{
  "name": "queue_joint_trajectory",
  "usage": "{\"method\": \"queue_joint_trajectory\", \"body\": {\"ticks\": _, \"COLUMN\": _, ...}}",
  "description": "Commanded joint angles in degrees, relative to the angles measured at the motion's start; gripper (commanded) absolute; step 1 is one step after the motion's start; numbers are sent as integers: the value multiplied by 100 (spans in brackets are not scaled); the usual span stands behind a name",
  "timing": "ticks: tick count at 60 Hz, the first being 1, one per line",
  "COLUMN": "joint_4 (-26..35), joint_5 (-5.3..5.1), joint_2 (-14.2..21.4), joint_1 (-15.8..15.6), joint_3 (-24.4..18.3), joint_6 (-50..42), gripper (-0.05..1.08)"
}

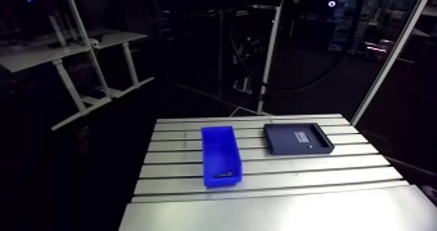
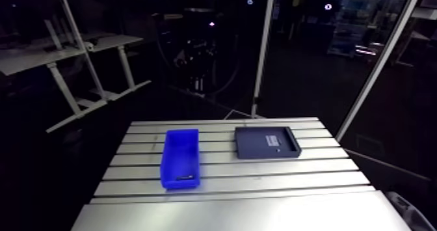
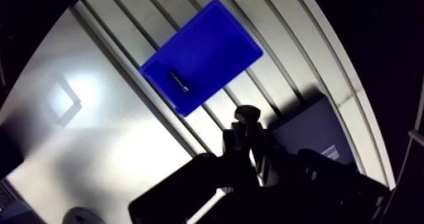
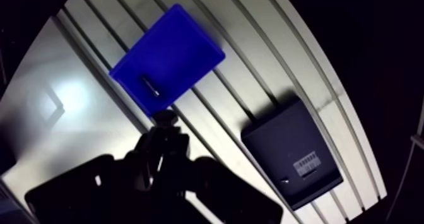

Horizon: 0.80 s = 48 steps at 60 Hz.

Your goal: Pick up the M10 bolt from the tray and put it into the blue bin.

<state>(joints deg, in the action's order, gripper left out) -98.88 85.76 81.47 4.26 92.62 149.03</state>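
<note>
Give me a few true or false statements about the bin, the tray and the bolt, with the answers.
1. The bin stands on the table beside the tray, not touching it. True.
2. A small dark bolt lies in the bin. True.
3. The tray is red. False: it is dark grey.
4. The bin lies tipped on its side. False: it stands upright, open side up.
5. The tray bears a pale label. True.

No legible text anywhere; only a white label (image 4: 307, 163) on the dark tray (image 4: 271, 144), print too small.
</note>
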Motion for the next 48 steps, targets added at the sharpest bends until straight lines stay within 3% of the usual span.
{"method": "queue_joint_trajectory", "body": {"ticks": 1, "joint_4": 194, "joint_5": 5, "joint_2": 57, "joint_1": -302, "joint_3": 31, "joint_6": 1279, "gripper": 103}}
{"method": "queue_joint_trajectory", "body": {"ticks": 9, "joint_4": 270, "joint_5": 87, "joint_2": 56, "joint_1": -488, "joint_3": 82, "joint_6": 1667, "gripper": 103}}
{"method": "queue_joint_trajectory", "body": {"ticks": 11, "joint_4": 238, "joint_5": 215, "joint_2": 17, "joint_1": -569, "joint_3": 142, "joint_6": 1777, "gripper": 102}}
{"method": "queue_joint_trajectory", "body": {"ticks": 17, "joint_4": 174, "joint_5": 361, "joint_2": -3, "joint_1": -656, "joint_3": 215, "joint_6": 1853, "gripper": 102}}
{"method": "queue_joint_trajectory", "body": {"ticks": 26, "joint_4": 138, "joint_5": 425, "joint_2": -89, "joint_1": -742, "joint_3": 218, "joint_6": 1895, "gripper": 102}}
{"method": "queue_joint_trajectory", "body": {"ticks": 31, "joint_4": 64, "joint_5": 520, "joint_2": -118, "joint_1": -766, "joint_3": 233, "joint_6": 1917, "gripper": 102}}
{"method": "queue_joint_trajectory", "body": {"ticks": 48, "joint_4": -457, "joint_5": 583, "joint_2": -277, "joint_1": -855, "joint_3": 413, "joint_6": 1838, "gripper": 101}}
